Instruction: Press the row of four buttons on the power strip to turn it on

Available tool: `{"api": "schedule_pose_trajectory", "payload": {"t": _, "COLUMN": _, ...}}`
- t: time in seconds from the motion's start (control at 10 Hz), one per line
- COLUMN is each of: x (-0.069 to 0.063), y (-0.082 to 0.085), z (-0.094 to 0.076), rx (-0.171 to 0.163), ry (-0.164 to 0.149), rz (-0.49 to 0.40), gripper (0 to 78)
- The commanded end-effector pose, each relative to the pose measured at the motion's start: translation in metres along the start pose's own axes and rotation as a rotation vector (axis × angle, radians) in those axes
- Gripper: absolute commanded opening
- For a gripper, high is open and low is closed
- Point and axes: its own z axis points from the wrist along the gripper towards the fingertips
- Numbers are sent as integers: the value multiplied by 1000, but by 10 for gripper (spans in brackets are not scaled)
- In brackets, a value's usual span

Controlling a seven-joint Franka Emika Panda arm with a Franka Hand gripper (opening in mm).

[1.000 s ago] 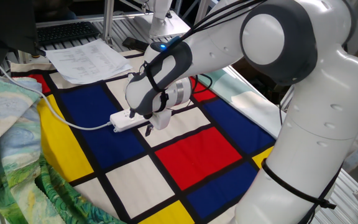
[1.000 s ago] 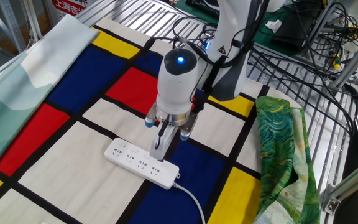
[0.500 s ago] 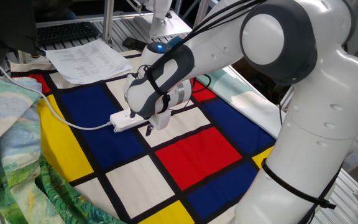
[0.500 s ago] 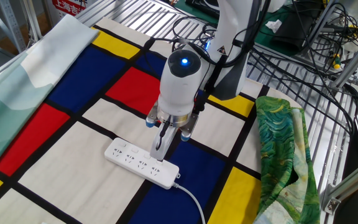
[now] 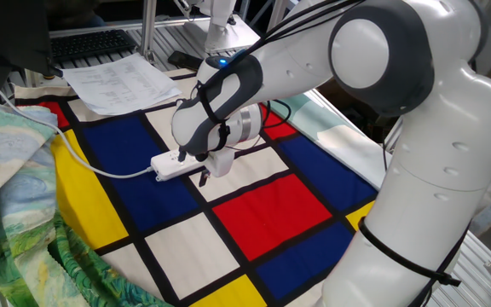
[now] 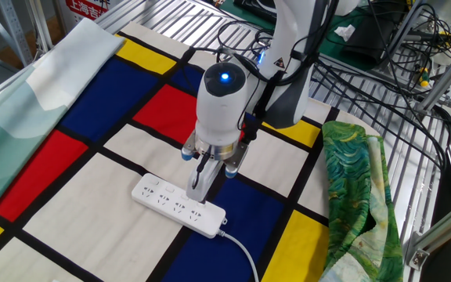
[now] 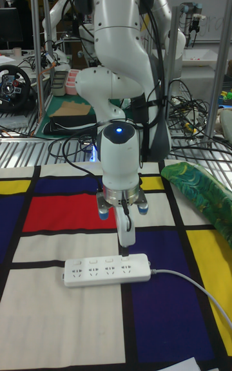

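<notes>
The white power strip lies on the coloured check cloth, its cable leaving at the right end. The row of four buttons runs along its far edge, above the sockets. My gripper points straight down with its fingers wide open, the tip just over the button nearest the cable end. Whether it touches is unclear. In the other fixed view the gripper overlaps the strip near that same end. From one fixed view the strip is half hidden behind the gripper.
A green patterned cloth is bunched at the table's side, also seen as the cloth. Papers and a keyboard lie at the far edge. Black cables hang behind the arm over the metal racking.
The wrist swayed a little sideways and back. The fingertips stay over the cable end of the strip, which has not moved.
</notes>
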Motion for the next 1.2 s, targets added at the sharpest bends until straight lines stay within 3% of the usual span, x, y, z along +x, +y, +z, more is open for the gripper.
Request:
{"api": "schedule_pose_trajectory", "payload": {"t": 0.1, "x": 0, "y": 0, "z": -1, "rx": -3, "ry": -4, "rz": -6, "gripper": 774}}
{"api": "schedule_pose_trajectory", "payload": {"t": 1.2, "x": 0, "y": 4, "z": 4, "rx": -5, "ry": -5, "rz": 10, "gripper": 774}}
